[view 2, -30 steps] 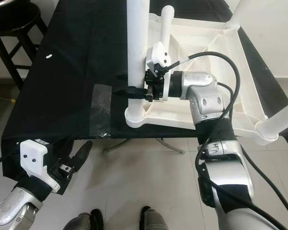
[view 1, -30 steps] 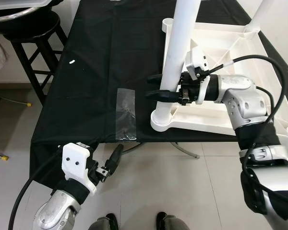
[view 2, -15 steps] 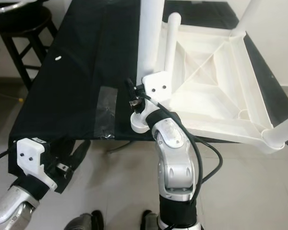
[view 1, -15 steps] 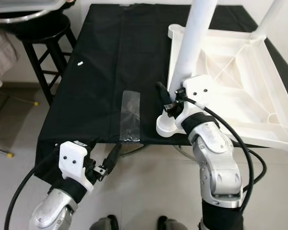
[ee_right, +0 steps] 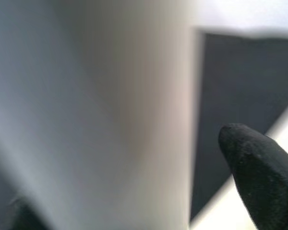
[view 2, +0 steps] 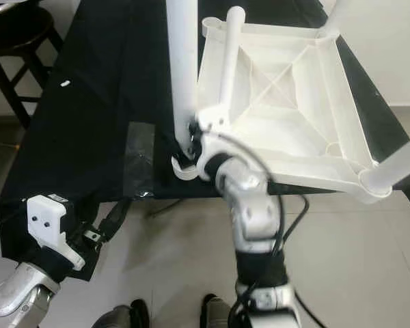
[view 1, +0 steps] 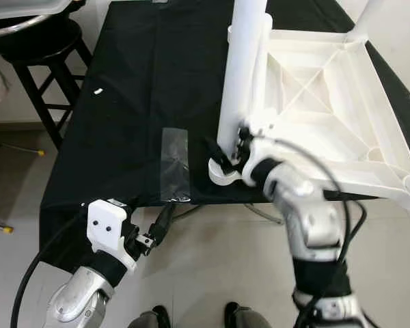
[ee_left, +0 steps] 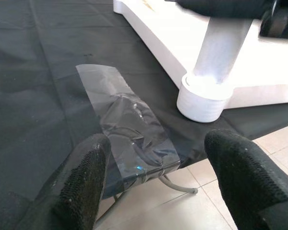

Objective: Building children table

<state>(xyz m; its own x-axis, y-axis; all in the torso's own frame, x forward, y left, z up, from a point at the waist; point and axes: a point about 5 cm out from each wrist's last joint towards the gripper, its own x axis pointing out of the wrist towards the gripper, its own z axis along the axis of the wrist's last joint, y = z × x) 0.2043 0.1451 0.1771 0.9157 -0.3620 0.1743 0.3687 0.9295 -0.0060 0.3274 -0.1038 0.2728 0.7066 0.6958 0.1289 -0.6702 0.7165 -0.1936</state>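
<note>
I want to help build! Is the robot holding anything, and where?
The right gripper is at the bottom of the white leg, just above its socket; whether it grips cannot be told. The left gripper is open, holding nothing.

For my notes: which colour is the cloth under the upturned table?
Black cloth, plain; the left eye view shows it best.

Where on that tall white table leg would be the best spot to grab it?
Probably low on the white leg, just above its socket, coming in level from the front. It is a smooth upright tube, so fingers can close across it. The right gripper is already there.
</note>
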